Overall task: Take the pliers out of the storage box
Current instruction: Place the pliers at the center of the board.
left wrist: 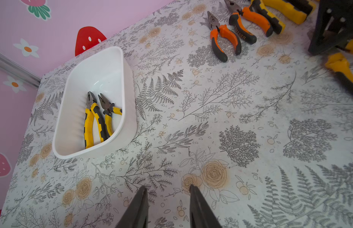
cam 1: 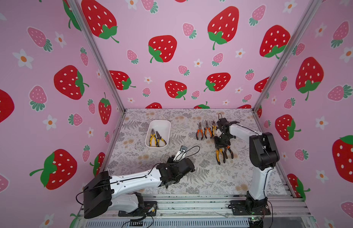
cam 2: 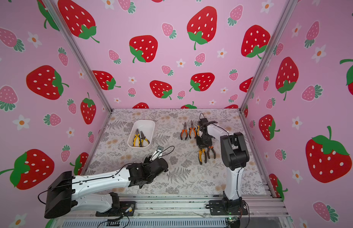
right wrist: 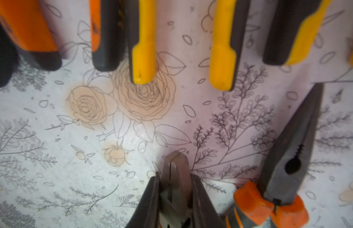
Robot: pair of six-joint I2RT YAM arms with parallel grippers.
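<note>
On the flowered table (cam 1: 191, 177), both top views show me the white box (cam 1: 160, 122) holding two yellow-handled pliers (cam 1: 152, 138), with a row of pliers (cam 1: 199, 132) laid out well apart from it, beside the right arm. Only the right wrist view shows the right gripper (right wrist: 174, 177) clamped on the metal nose of one pair of pliers (right wrist: 175, 163). Only the left wrist view shows the left gripper (left wrist: 167, 188) partly spread, holding nothing. Lettering on an orange handle (left wrist: 241, 35) is too small for me to read.
</note>
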